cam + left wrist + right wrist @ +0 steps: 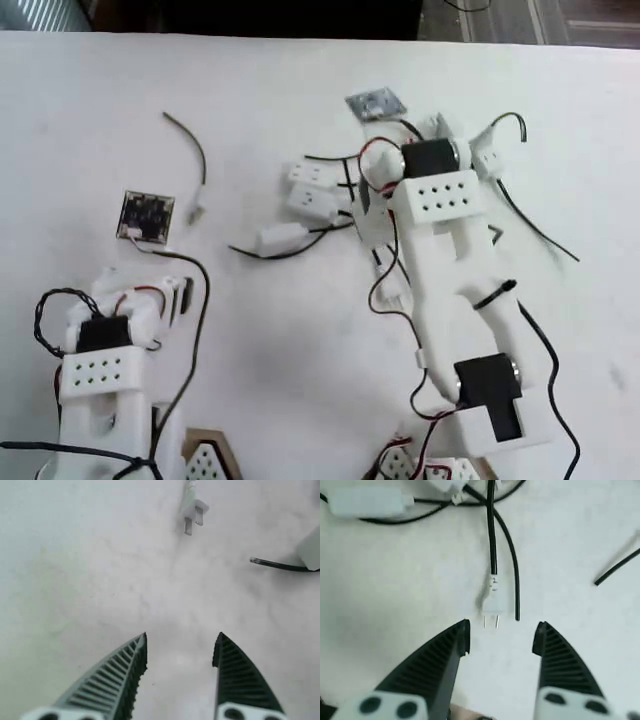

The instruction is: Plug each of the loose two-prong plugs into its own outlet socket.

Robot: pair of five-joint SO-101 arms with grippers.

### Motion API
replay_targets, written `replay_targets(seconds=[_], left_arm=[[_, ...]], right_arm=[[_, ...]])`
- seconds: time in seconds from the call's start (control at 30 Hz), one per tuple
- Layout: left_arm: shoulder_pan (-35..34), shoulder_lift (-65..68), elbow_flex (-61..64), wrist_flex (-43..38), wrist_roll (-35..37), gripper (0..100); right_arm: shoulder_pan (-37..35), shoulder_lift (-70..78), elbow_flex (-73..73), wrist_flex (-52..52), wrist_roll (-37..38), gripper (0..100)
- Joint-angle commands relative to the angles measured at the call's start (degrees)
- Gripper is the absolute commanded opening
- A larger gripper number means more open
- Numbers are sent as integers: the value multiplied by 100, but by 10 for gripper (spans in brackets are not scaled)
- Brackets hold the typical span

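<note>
Right gripper is spread, a plug lying just ahead of its tips, prongs toward it: the pick-up step, I judge. Next: lower and pinch the plug's body. Left gripper, also spread, has a second plug farther ahead.

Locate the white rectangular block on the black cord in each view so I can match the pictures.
High view: the white block lies near table centre, just below two outlet sockets.
Left wrist view: the white block is cut by the frame edge, just past the loose tip of the black cord.
Right wrist view: the white block lies far beyond a white two-prong plug.
Shared landmark: the black cord leaving the block.
</note>
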Motion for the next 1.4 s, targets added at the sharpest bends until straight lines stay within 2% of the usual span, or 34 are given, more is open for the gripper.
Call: replay_targets(seconds=[0.0, 0.13, 0.27, 0.5, 0.7, 0.87, 0.97, 1.37], left_arm=[[4, -119, -44, -105, -70, 221], [4, -119, -44, -105, -70, 221], [4, -119, -44, -105, -70, 221], [4, -119, -44, -105, -70, 221], [4, -119, -44, -105, -79, 221], [4, -119, -44, -105, -79, 221], [4, -119, -44, -105, -79, 221], [4, -119, -44, -105, -79, 221]], right_arm=[[-22, 75, 1011, -453, 536, 195], [-127, 233, 1908, -1288, 668, 195], [-145, 558, 2171, -1719, 677, 194], [-163, 989, 2163, -1736, 844, 194], [-180, 725, 2110, -1701, 818, 194], [-532, 312, 2268, -1525, 800, 194], [-646, 259, 2391, -1596, 545, 194], [-84, 1191, 2391, -1982, 501, 194]])
